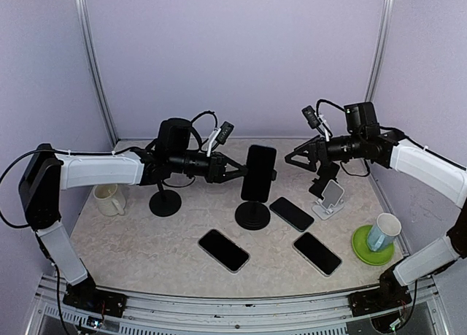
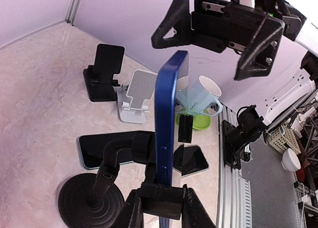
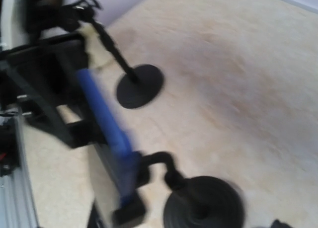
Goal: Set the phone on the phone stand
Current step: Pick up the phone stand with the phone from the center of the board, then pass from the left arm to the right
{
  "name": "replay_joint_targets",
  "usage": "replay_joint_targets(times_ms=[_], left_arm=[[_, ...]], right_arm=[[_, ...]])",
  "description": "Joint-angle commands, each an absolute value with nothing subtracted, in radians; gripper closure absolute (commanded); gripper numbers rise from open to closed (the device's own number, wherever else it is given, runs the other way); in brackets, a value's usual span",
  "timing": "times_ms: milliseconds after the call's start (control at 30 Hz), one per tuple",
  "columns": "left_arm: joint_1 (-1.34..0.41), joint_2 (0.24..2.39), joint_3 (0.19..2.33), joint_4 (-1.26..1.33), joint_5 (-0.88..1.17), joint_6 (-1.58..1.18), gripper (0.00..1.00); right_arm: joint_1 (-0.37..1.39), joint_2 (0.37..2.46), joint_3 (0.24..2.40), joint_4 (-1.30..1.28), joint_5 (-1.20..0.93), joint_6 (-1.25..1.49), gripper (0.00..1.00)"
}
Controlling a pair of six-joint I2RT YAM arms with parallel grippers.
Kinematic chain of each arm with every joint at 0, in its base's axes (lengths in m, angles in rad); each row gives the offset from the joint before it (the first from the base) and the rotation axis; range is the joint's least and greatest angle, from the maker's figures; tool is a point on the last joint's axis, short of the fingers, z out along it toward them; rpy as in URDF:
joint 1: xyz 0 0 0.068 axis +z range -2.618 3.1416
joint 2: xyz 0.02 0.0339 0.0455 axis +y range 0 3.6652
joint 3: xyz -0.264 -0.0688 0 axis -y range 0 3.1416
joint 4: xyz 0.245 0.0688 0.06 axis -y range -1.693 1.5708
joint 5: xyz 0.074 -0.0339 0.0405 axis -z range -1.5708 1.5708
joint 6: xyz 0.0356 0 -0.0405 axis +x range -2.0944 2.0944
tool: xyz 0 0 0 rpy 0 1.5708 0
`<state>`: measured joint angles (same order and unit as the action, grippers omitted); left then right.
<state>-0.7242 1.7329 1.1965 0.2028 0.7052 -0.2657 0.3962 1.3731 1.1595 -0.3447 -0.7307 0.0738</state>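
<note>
Phone [image 1: 258,173] upright, long axis vertical, clamped by the stand; left gripper [image 1: 239,172] holds the stand's side jaw; right gripper [image 1: 294,158] spread wide.

The phone [image 1: 258,173] is a slim slab with a blue frame and a dark screen. It stands upright, just above the base of the stand [image 1: 252,217], with its middle held in that stand's clamp. The stand is black: a flat round disc, a thin post rising from it, and a bent arm that reaches the phone's back. The left gripper [image 1: 240,172] pinches the clamp's black side jaw at one long edge of the phone.
</note>
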Motion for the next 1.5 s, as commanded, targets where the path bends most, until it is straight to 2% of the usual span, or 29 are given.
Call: replay_joint_targets(times_ms=[0,167,533,833,1133,1300,1467], left_arm=[[-0.704,1.731,1.268,0.293,0.722,-0.256,0.91],[-0.68,1.742,1.283,0.319,0.739,-0.254,0.91],[-0.652,1.759,1.28,0.441,0.772,-0.281,0.91],[-0.638,1.764,1.265,0.507,0.784,-0.312,0.92],[-0.635,1.756,1.245,0.538,0.783,-0.325,0.92],[-0.634,1.757,1.238,0.553,0.783,-0.335,0.92],[-0.634,1.761,1.238,0.558,0.784,-0.342,0.92]], right_arm=[[0.386,1.354,1.115,-0.204,-0.861,0.102,0.04],[0.388,1.41,1.093,-0.083,-0.95,0.155,0.1],[0.393,1.547,1.141,0.065,-0.992,0.195,0.19],[0.405,1.64,1.188,0.084,-1.05,0.191,0.3],[0.434,1.695,1.23,0.1,-1.128,0.207,0.54],[0.451,1.7,1.235,0.101,-1.156,0.204,0.59],[0.456,1.701,1.241,0.097,-1.173,0.207,0.77]])
